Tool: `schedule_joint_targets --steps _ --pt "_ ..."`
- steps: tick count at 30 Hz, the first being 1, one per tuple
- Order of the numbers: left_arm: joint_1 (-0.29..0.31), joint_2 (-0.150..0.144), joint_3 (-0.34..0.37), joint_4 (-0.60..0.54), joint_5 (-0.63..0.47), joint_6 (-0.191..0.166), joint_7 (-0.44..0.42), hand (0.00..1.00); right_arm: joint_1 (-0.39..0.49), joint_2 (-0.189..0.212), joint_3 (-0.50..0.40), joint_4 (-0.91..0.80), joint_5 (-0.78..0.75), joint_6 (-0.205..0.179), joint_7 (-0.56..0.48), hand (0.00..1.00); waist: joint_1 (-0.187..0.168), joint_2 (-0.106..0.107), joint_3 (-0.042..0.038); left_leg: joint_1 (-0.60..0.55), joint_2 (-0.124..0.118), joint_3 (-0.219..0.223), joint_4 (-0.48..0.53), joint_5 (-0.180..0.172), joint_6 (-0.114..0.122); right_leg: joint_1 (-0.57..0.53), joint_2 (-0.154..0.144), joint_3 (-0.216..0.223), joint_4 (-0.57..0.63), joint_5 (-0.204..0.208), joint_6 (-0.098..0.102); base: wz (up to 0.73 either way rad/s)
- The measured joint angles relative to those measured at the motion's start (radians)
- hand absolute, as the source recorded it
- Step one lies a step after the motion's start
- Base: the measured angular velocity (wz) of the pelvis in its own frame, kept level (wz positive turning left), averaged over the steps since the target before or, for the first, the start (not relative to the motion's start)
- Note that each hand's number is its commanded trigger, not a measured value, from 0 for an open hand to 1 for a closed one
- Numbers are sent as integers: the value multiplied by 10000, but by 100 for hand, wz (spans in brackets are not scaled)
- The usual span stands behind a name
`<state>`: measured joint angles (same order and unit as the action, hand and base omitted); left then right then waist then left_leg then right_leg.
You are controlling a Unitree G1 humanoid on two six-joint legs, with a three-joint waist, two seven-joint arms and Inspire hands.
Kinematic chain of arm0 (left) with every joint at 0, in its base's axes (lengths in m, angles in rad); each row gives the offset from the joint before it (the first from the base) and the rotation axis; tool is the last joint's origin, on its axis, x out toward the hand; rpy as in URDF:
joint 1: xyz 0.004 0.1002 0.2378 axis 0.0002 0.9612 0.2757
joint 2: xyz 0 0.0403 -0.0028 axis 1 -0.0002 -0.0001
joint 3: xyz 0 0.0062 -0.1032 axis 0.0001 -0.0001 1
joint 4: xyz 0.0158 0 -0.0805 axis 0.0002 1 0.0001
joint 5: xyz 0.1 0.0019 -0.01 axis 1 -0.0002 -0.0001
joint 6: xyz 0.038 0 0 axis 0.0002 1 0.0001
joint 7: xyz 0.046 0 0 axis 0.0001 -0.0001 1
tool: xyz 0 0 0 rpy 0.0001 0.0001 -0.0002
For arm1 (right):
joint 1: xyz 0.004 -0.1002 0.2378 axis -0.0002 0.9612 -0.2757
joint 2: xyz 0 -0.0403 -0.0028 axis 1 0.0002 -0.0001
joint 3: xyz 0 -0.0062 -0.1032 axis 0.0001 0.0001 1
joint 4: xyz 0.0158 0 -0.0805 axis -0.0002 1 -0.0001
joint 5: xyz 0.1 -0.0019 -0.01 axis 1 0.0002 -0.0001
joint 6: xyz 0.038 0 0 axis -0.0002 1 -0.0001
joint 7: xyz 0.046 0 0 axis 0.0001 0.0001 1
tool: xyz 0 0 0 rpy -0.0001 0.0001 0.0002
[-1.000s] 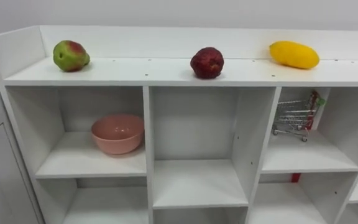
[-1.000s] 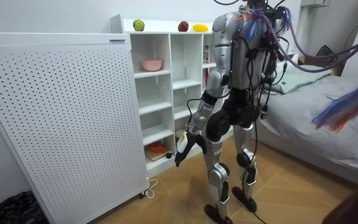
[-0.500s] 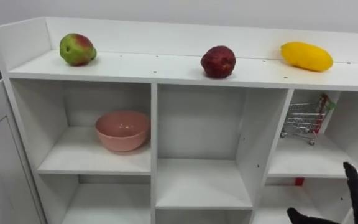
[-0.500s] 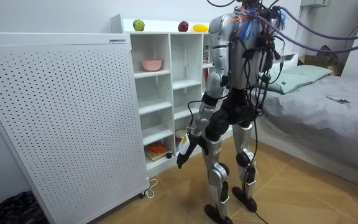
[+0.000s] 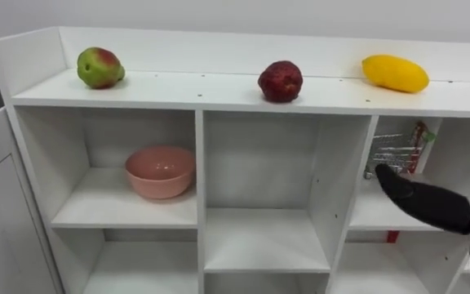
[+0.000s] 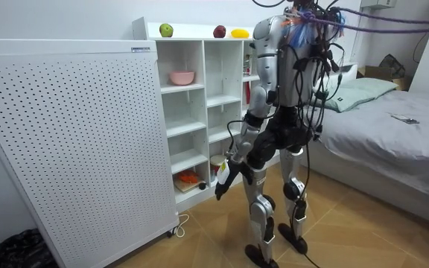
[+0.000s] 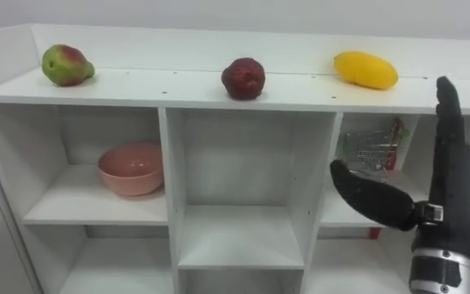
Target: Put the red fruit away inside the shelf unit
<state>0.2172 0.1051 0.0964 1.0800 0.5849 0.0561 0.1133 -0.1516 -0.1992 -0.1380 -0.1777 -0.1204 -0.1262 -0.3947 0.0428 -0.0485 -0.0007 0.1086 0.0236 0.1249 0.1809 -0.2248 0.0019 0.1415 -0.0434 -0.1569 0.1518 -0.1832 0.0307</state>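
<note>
White closet (image 5: 259,94): flat matte panels, square open compartments, low raised lip along the back and left end of the top board. A row of small drill holes runs along the top board.

All three fruits sit on the top board, well apart in a row:
- left: green one with a red blush (image 5: 99,67), rounded and pear-like
- middle: dark red one (image 5: 281,81), lumpy, dull skin
- right: yellow one (image 5: 395,73), smooth, long oval, lying on its side (looks like a mango)

Upper left compartment: pink bowl (image 5: 159,171), smooth and round, upright. The middle compartments are bare. Upper right compartment: small wire shopping cart (image 5: 394,151) with a red handle, metal mesh.

Right hand (image 7: 454,208) is black and raised in front of the right column. Fingers straight and pointing up, thumb spread out to the left, nothing in it. Fingertips reach top-board height, to the right of the yellow fruit and not touching it. The thumb crosses in front of the cart compartment's lower edge.

Room view: the robot stands upright facing the closet. Left hand (image 6: 220,182) hangs by its thigh; can't tell its state from there. A tall white perforated panel (image 6: 73,141) stands beside the closet on the room view's left, and a grey bed (image 6: 393,141) is on the right. Something orange (image 6: 188,179) lies on a low shelf, too small to identify. No writing is legible anywhere.
</note>
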Motion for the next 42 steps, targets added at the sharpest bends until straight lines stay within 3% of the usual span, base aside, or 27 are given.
schedule_joint_targets --steps 8,14,20,22,25,29,32,36,42 --pt "-168 83 -17 -261 -1 51 -120 0 -1319 -12 34 9 606 162 26 0 261 -200 22 -176 -12 -226 48 7 -5 -134 -3 -128 -6 0 0 8" --pt "-287 134 -19 -157 95 99 -37 0 -2243 -196 103 562 1272 178 -55 0 559 -370 98 -170 -50 -562 77 15 -2 17 -26 -381 -6 0 0 14" --pt "-360 159 -7 7 92 127 -76 0 -3474 -317 246 1498 1952 199 113 0 766 -372 107 -273 -57 -579 148 28 -1 -21 -32 -357 -17 0 0 1" --pt "-337 195 -16 4 90 169 -84 0 -3796 -570 482 1802 2078 198 282 0 780 -371 106 -287 -54 -582 163 29 -4 -27 -31 -371 -17 0 0 0" --pt "-347 243 -16 -4 91 180 -96 0 -3809 -847 782 1845 2330 198 450 0 811 -372 103 -292 -54 -584 170 31 -5 -24 -32 -380 -17 0 0 0" --pt "-378 309 -20 -148 92 234 -178 0 -3809 -855 835 2032 2556 201 716 0 857 -393 86 -292 -54 -589 186 32 -6 -10 -36 -401 -16 0 0 0" --pt "-431 312 -20 -283 92 262 -347 0 -3809 -869 902 2130 2582 361 877 0 885 -397 83 -294 -58 -603 192 40 -4 -2 -46 -470 -16 0 0 0" --pt "-533 312 -11 -315 299 332 -436 0 -3813 -1286 1148 2793 2724 548 1094 0 1003 -465 30 -295 -70 -728 215 45 -6 54 -53 -627 -12 0 0 8" --pt "-498 344 -4 -397 377 555 -531 0 -4145 -1343 1178 3491 2722 849 1494 0 1004 -496 12 -428 -96 -827 258 66 -3 -21 -66 -653 -15 0 0 5"
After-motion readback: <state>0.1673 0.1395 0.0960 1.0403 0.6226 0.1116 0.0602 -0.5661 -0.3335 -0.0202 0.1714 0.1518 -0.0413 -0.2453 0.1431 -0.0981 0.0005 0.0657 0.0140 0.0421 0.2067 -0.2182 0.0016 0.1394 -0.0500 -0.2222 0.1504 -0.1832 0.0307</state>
